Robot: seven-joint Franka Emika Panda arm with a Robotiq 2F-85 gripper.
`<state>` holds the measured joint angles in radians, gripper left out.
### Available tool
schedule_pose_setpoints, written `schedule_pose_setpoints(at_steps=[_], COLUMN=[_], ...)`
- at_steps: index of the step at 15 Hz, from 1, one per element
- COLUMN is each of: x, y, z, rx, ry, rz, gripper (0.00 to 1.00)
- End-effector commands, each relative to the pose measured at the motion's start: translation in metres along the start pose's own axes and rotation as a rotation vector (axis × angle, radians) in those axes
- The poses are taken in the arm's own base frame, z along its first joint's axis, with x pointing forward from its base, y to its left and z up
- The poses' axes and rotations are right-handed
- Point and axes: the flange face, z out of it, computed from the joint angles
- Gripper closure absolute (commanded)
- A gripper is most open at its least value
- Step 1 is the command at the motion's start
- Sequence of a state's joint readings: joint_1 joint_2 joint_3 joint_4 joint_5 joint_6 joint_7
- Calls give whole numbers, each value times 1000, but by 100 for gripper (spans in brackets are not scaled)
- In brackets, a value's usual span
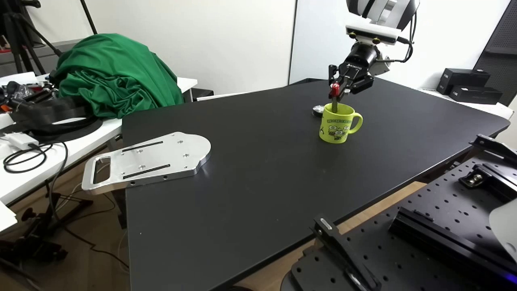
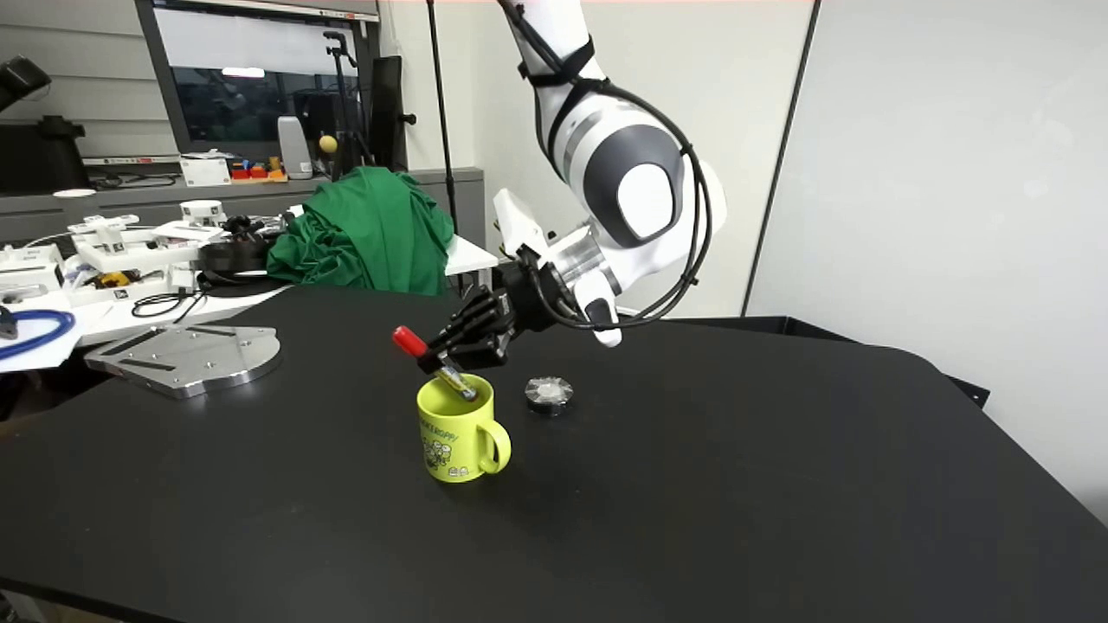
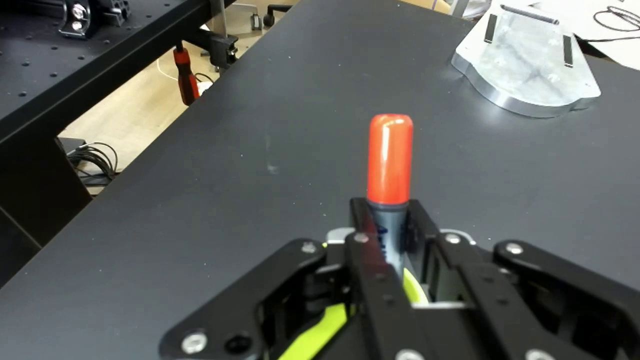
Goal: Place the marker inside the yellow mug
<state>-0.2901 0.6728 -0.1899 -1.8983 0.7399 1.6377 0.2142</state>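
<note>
Above the black counter [image 1: 250, 182], the jaws stand a slim gap apart, over the upright yellow mug [image 2: 454, 434]. They grip the marker [image 3: 389, 192] below its glossy red cap [image 3: 390, 157]; its grey, lettered body slants into the mug's mouth.

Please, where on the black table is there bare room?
Bare: between the silver metal plate and yellow mug, and from mug to the table edge beside the perforated board. Crowded: the mug's mouth, where jaws hold the marker, near a round black object.
</note>
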Motion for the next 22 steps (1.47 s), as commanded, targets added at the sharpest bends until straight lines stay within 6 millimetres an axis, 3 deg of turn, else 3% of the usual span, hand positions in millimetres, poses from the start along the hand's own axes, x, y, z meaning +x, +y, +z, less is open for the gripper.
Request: schedule_pose_setpoints(at_steps=[1,3,8,10,11,12,15,22], x=[6,-10,-76,-104,-117,-92,-115,-110], y=[-14,-30,-80,-90,-87,-92,-98,-90], z=[4,2,-8,17,42,12,49,45], rx=[17,7,-36,-169,-219,-144,-223,-213], ry=[-12,-12,19,61,54,43,45,43], rz=[-2,-42,-203,-282,-319,-265,-311,-313], gripper=[54,47,13,1,0,10,0,0])
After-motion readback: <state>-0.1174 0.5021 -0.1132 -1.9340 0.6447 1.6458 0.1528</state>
